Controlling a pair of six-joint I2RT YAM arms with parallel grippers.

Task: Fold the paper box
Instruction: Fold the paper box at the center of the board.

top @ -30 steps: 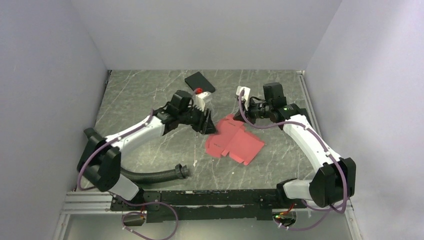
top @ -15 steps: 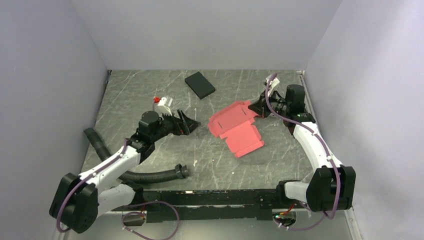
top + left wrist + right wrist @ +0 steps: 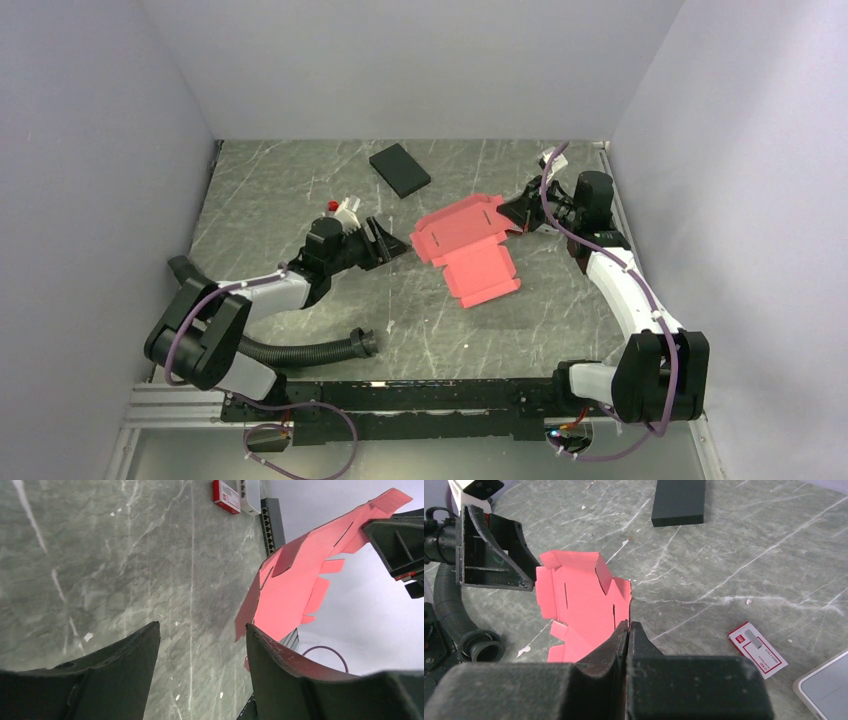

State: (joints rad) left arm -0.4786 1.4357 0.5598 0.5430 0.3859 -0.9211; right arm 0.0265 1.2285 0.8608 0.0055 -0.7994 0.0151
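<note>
The paper box (image 3: 470, 245) is a flat pinkish-red die-cut sheet with flaps, tilted, its far right edge lifted off the table. My right gripper (image 3: 515, 213) is shut on that edge; in the right wrist view the jaws (image 3: 629, 623) pinch the sheet (image 3: 584, 595) at their tips. My left gripper (image 3: 395, 243) stands open just left of the sheet's left corner, nothing between its fingers. In the left wrist view its gripper (image 3: 202, 627) frames bare table, and the sheet (image 3: 295, 585) rises past the right finger.
A black flat box (image 3: 400, 170) lies at the back of the table. A tiny red-and-white carton (image 3: 756, 650) lies near the right arm. A black corrugated hose (image 3: 300, 350) curls along the near left. Grey walls close in on three sides.
My left gripper let go of the sheet, drew back left, then came back beside its left corner. My right gripper carried the sheet toward the back right.
</note>
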